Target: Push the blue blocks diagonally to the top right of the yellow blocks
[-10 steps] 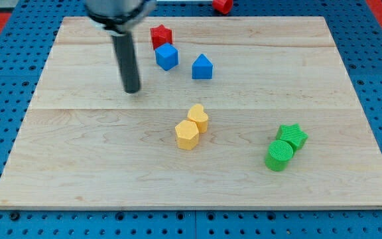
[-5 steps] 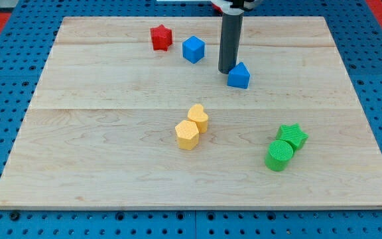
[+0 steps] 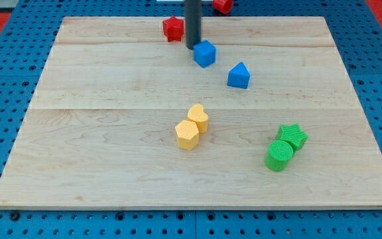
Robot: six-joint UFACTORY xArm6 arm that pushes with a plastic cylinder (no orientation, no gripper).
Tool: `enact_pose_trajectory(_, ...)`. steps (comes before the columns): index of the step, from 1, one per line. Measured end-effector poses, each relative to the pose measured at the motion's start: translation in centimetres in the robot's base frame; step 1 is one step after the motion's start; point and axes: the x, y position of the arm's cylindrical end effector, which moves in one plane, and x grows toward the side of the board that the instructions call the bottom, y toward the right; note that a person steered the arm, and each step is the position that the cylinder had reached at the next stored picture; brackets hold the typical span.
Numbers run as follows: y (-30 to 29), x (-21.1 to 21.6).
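A blue cube (image 3: 205, 54) sits near the view's top, middle of the wooden board (image 3: 78, 146). A blue house-shaped block (image 3: 239, 76) lies to its lower right. Two yellow blocks touch near the board's middle: a rounded one (image 3: 199, 117) and a hexagonal one (image 3: 187, 135) to its lower left. Both blue blocks lie above and to the right of the yellow pair. My tip (image 3: 192, 46) stands just at the blue cube's upper left, touching or nearly touching it.
A red star-like block (image 3: 173, 28) lies just left of the rod near the board's top edge. Another red block (image 3: 223, 5) sits off the board at the top. A green star (image 3: 292, 136) and a green cylinder (image 3: 279, 155) sit at the lower right.
My tip went from beside the blue house block up and left to the blue cube. The cube slid a little right and down. The red star shifted right and up. The house block stayed.
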Motion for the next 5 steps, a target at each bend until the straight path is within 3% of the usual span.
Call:
enact_pose_trajectory(1,3.5,2.8)
enact_pose_trajectory(4,6.4,7.3)
enact_pose_trajectory(5,4.1,3.9)
